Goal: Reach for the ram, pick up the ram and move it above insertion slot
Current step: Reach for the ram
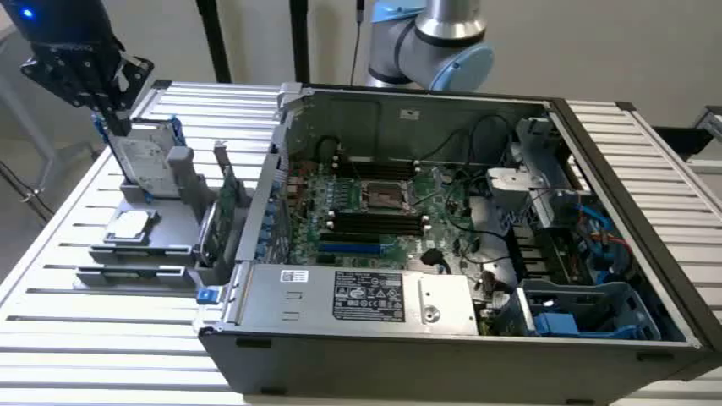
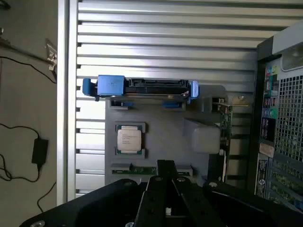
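In the upper left of the exterior view the black gripper hangs on the arm, pointing down over the grey holder that sits on the slatted metal worktop. It carries nothing, and I cannot tell whether it is apart or together. In the wrist view the gripper is still high above the ram, a thin green strip lying flat in a slot at the holder's near edge. Its chips are too small to make out, so this is probably the stick. Beyond it in the same holder lie a square processor and a hard drive in a blue-ended carrier, with a taller green card standing on edge at the side nearest the computer case. In the exterior view the hard drive stands upright, the processor lies in front of it, and the green card stands just beside the open computer case, which fills the middle and right of the frame. Inside, on the motherboard, long black insertion slots lie well apart from the ram.
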You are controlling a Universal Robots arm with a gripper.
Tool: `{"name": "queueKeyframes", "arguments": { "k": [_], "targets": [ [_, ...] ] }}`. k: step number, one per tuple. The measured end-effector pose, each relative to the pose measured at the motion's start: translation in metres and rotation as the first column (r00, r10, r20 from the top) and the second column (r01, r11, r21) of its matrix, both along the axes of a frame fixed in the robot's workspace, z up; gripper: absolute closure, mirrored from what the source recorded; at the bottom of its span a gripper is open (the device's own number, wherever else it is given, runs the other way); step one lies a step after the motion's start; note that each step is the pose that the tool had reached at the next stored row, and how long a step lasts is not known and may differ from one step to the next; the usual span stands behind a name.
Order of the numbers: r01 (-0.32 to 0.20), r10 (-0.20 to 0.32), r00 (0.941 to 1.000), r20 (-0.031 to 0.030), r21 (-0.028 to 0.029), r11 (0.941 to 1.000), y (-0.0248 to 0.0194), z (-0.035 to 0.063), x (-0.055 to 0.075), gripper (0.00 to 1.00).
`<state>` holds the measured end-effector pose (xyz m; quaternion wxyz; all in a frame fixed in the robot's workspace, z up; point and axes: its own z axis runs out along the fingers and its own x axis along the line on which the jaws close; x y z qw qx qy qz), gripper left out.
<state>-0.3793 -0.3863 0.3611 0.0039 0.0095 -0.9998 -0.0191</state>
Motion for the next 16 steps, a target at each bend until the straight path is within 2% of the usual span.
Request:
{"name": "queueKeyframes", "arguments": {
  "k": [13, 15, 16],
  "targets": [
    [0.000, 0.000, 1.0000, -0.0010, 0.0000, 1.0000, 0.0000, 0.0000, 0.0000, 0.89],
    [0.000, 0.000, 1.0000, -0.0011, 0.0000, 1.0000, -0.0015, 0.0000, 0.0001, 0.89],
    [0.000, 0.000, 1.0000, -0.0012, 0.0001, 1.0000, -0.0039, 0.0000, 0.0000, 0.89]
  ]
}}
